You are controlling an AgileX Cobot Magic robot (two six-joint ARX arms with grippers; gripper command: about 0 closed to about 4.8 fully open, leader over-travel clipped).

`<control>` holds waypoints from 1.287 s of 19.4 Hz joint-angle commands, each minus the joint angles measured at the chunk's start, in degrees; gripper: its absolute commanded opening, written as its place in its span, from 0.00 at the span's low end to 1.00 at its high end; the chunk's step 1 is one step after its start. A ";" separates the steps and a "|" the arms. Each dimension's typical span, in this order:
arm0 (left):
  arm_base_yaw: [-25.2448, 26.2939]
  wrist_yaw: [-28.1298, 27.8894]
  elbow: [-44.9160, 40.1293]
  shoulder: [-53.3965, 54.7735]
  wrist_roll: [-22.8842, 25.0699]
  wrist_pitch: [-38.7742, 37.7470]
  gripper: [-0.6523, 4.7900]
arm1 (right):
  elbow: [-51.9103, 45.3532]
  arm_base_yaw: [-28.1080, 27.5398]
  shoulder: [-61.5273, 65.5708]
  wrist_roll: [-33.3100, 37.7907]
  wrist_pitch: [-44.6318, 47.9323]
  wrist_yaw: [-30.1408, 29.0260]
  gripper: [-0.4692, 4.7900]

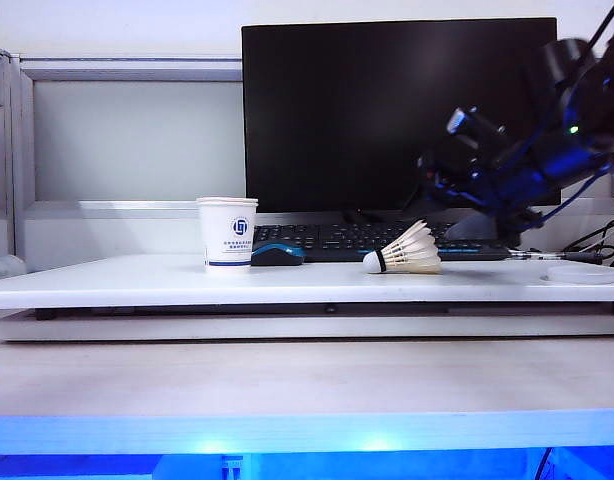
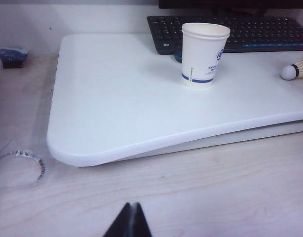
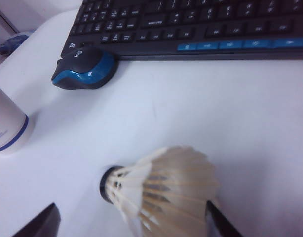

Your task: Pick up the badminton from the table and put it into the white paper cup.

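Note:
The badminton (image 1: 405,255) lies on its side on the white table (image 1: 137,280), cork tip toward the white paper cup (image 1: 227,232), which stands upright to its left. My right arm (image 1: 487,175) hangs just above and right of the badminton. In the right wrist view my right gripper (image 3: 132,210) is open, its dark fingers on either side of the feather skirt of the badminton (image 3: 161,195) without pressing it; the cup's base (image 3: 6,131) shows at the edge. My left gripper (image 2: 132,222) is shut and empty, low over the wooden desk, well short of the cup (image 2: 205,54).
A black keyboard (image 1: 357,240) and a blue-black mouse (image 1: 277,254) sit behind the cup and badminton, under a dark monitor (image 1: 397,110). A flat white disc (image 1: 582,273) lies at the board's right end. A clear ring (image 2: 18,168) rests on the wooden desk.

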 commanded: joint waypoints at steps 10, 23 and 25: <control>0.04 -0.04 -0.04 0.04 0.42 -1.14 0.12 | 1.95 0.24 2.49 3.45 4.61 -3.48 0.07; 0.07 -0.20 -0.04 0.04 0.39 -1.16 0.12 | 14.38 8.26 0.96 6.82 5.09 -10.99 0.07; 0.07 -0.24 -0.04 0.04 0.42 -1.20 0.12 | 16.92 10.01 0.94 6.91 0.98 -11.50 0.07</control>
